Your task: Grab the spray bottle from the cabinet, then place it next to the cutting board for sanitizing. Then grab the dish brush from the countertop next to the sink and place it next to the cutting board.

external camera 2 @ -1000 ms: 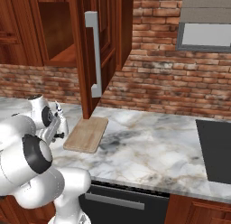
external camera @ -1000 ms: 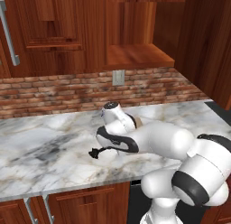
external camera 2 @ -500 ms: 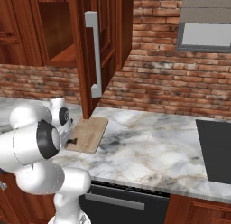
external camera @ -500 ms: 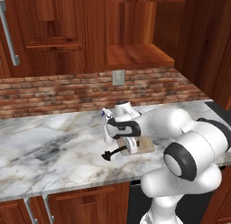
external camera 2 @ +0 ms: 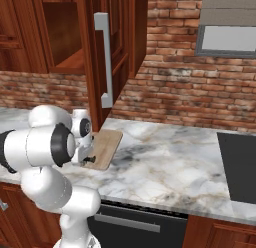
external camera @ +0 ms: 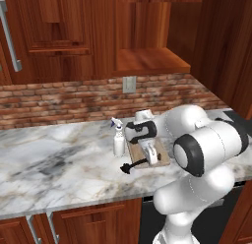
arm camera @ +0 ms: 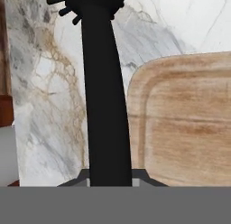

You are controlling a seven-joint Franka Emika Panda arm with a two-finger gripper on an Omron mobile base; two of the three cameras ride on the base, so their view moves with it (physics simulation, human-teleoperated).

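The gripper is clamped on the brush handle, low over the board. The brush head juts past the board's front corner; the bottle stands upright just beside the board's far corner.

matt black dish brush; grainy wood cutting board; veined marble countertop.

There is one spray bottle, small and white. There is one brush, all black. There is one wooden board. All three are on one marble counter. There is one robot arm with one gripper. On the brick wall there is one wall plug plate. There are two long metal door handles on the upper cabinets: one on the left cabinet, and one on the open cabinet door.
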